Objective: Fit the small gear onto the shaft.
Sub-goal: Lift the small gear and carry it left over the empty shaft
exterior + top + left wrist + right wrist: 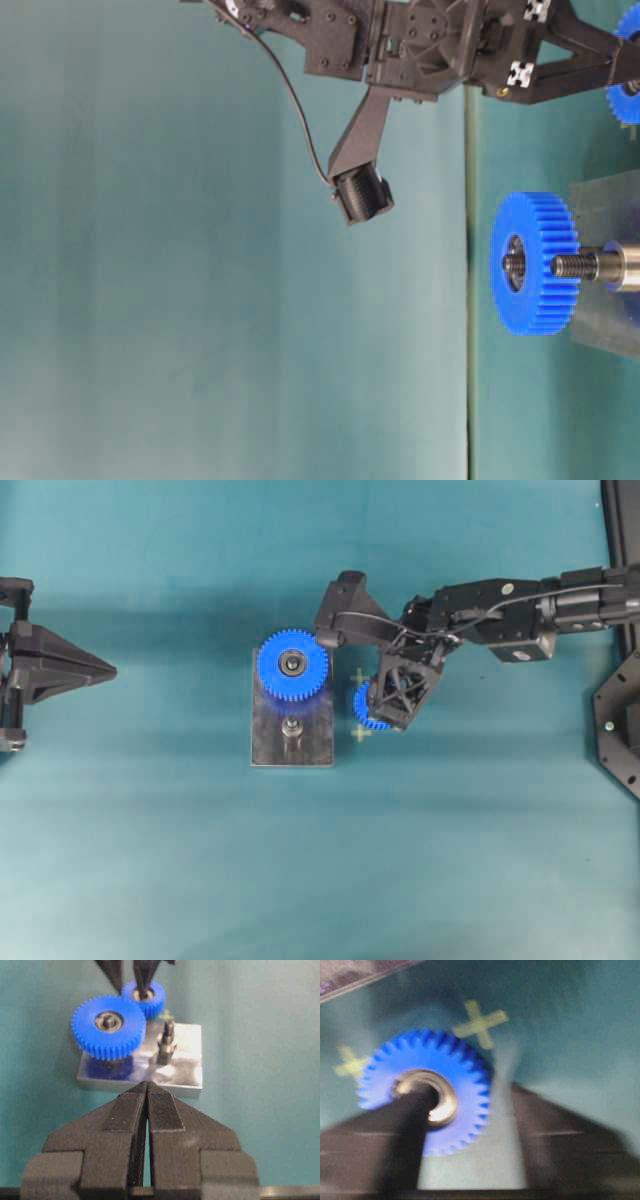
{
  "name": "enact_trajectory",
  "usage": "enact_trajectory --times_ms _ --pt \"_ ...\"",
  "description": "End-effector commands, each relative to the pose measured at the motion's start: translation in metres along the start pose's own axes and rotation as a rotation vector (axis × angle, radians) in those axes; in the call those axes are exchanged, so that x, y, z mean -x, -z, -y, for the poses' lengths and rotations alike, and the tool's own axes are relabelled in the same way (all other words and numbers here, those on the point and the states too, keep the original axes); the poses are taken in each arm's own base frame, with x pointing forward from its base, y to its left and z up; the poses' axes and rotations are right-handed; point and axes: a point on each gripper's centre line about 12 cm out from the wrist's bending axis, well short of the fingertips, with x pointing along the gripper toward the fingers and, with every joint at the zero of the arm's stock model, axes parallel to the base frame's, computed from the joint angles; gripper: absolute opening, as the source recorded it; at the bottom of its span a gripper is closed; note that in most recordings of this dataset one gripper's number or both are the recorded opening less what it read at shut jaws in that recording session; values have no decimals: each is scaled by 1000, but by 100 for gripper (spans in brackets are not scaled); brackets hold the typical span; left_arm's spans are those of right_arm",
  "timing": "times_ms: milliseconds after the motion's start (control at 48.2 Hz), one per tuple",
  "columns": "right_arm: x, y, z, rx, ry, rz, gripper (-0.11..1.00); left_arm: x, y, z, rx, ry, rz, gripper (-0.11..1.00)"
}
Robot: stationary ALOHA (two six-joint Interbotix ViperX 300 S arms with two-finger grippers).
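The small gear [366, 710] lies flat on the table to the right of the grey plate [318, 750], between two pale crosses. My right gripper [392, 702] is over it, open. In the blurred right wrist view one finger [405, 1130] reaches into the hub of the small gear [465, 1075]. The other finger [560, 1135] stands just outside the rim, with a gap. The shaft [292, 727] rises bare from the plate, near the larger blue gear [292, 665]. My left gripper [105, 670] is shut and empty at the far left, also seen in its wrist view [147, 1086].
The larger blue gear [109, 1025] sits on its own post on the plate [187, 1072], close beside the shaft [167, 1040]. Two pale cross marks [480, 1022] are on the teal table by the small gear. A black frame [620, 730] stands at the right edge.
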Motion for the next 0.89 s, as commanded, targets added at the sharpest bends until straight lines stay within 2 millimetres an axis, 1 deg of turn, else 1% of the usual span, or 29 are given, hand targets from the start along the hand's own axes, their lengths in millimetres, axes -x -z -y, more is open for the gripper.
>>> enact_trajectory --times_ms 0,208,353,394,519,685,809,872 --pt "14 -7 -3 -5 -9 40 35 0 -4 -1 0 -3 11 0" --pt "44 -15 -10 -13 -40 89 35 3 -7 -1 0 -3 26 0" --pt "67 -23 -23 -3 -71 97 35 2 -5 -1 1 -3 20 0" --pt "73 -27 -28 3 -83 103 35 2 -5 -1 1 -3 20 0" --pt "93 -47 -44 32 -114 130 35 2 -5 -1 0 -3 20 0" --pt "101 -71 -57 56 -125 134 35 3 -6 -1 1 -3 23 0" --pt "97 -83 -68 83 -129 119 35 3 -6 -1 3 -3 23 0" --pt "92 -87 -71 95 -127 110 35 4 -7 0 3 -2 28 0"
